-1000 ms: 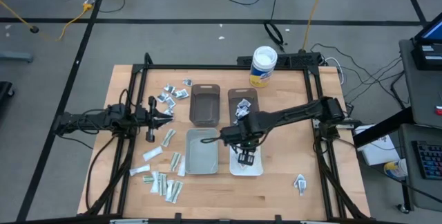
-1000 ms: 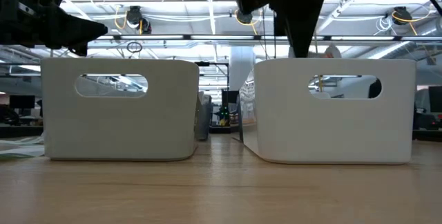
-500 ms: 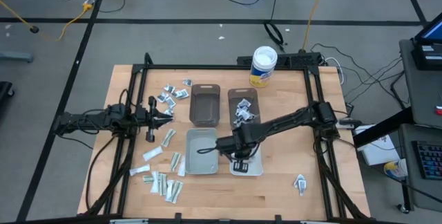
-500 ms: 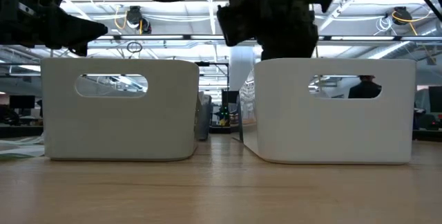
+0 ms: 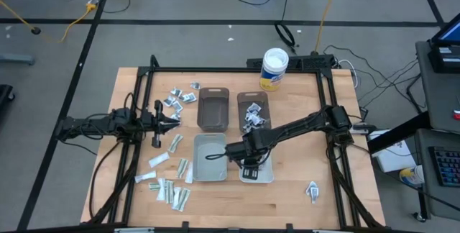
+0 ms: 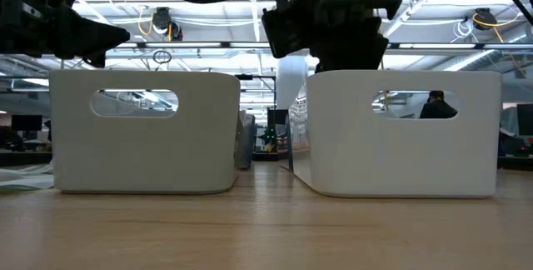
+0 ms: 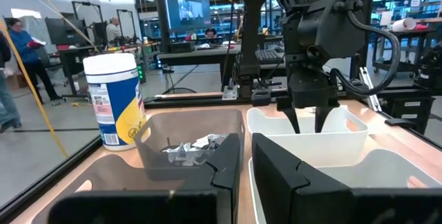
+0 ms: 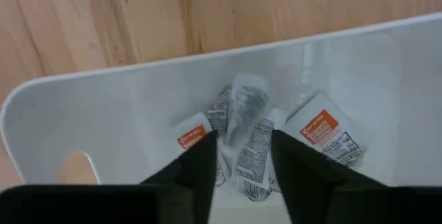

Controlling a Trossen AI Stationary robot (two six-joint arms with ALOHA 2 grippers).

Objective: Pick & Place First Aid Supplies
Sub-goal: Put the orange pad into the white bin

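Observation:
My right gripper points down into the white bin at the table's near middle, fingers apart and holding nothing. It also shows in the left wrist view. Below it, several flat packets, silver-white and some with orange marks, lie on the bin's floor. More packets lie loose on the table at the far left and near left, and two lie together at the near right. My left gripper waits shut and empty above the table's left side.
A grey bin stands left of the white one. Two brown bins stand behind them, the right one holding several packets. A white tub with a yellow label stands at the far edge. People show in the room beyond.
My right gripper has come down into the white bin, moving a little toward the table's near edge and left, and has been nearly still for the last half second.

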